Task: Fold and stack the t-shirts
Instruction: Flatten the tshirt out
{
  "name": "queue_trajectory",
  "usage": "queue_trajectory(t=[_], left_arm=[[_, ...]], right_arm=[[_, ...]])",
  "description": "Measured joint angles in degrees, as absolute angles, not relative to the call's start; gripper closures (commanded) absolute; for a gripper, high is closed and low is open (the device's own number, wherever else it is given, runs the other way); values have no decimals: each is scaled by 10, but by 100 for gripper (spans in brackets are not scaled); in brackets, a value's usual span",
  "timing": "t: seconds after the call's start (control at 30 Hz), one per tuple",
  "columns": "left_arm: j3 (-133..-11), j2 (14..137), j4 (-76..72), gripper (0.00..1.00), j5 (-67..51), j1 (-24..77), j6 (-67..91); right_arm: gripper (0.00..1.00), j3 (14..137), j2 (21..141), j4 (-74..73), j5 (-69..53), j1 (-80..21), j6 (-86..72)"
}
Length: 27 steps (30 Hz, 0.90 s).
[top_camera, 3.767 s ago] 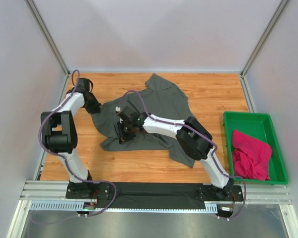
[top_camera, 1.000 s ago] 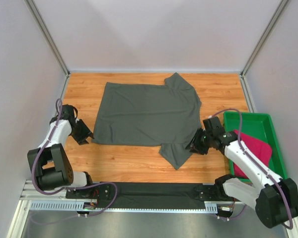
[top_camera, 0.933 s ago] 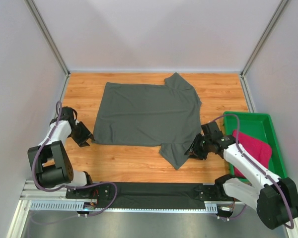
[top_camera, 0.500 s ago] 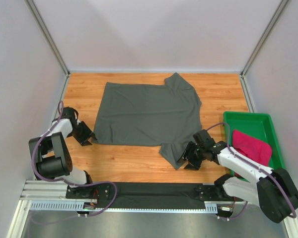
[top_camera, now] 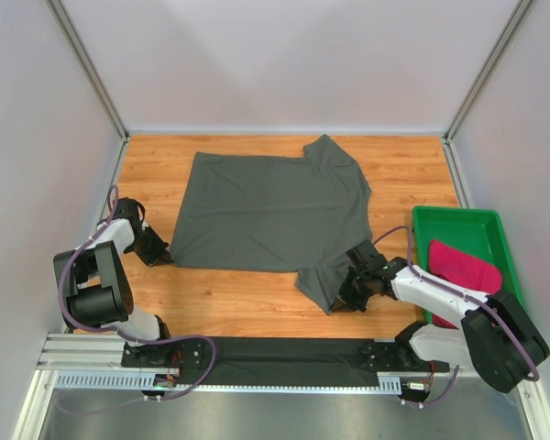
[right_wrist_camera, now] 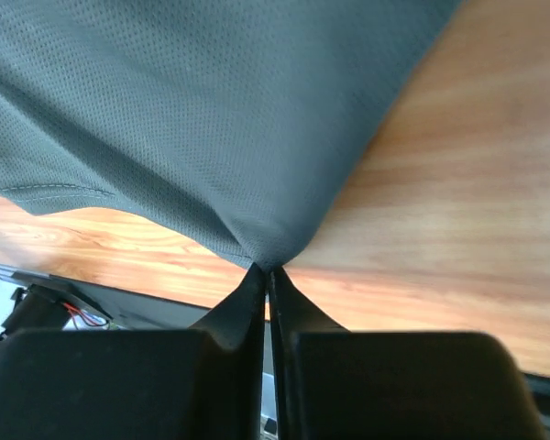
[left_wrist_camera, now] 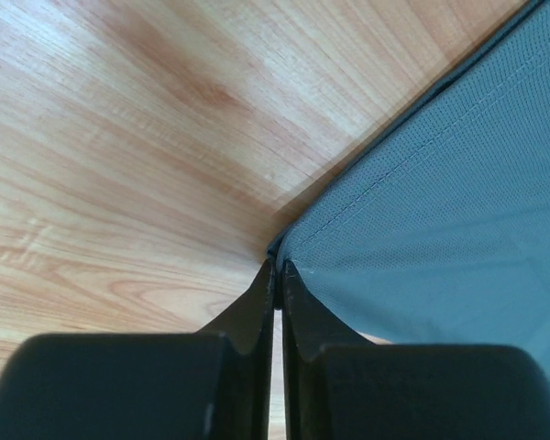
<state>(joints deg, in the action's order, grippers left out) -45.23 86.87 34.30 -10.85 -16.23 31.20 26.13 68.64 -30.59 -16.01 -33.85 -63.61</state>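
Both tools [left_wrist_camera: 277, 268] [right_wrist_camera: 267, 269] tight on grey t-shirt [top_camera: 275, 206]

Grey t-shirt [top_camera: 270, 206] is plain charcoal, pink t-shirt [top_camera: 466, 266] magenta, tray [top_camera: 463, 227] green.

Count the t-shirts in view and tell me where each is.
2. The grey t-shirt is spread on the wooden table, the pink t-shirt bunched in the green tray. Another could be hidden under the pink one.

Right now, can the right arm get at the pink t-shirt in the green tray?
Probably not yet: its fingers are shut on the grey t-shirt. The pink t-shirt lies uncovered in the tray beside it.
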Motion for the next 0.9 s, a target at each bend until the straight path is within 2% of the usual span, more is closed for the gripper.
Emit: queue_trajectory(t=[0.07,0.3,0.9], left_arm=[[-452,869,343,100,-104,-162,309],[-451,866,347,100,-98,-162,307],[-431,784,392,100,-86,-162,321]], right_arm=[[100,270,672,-342,-151,-339,-625],[100,333,633,-472,-118,-340,-552],[100,327,632,-469,-148,-339,-522]])
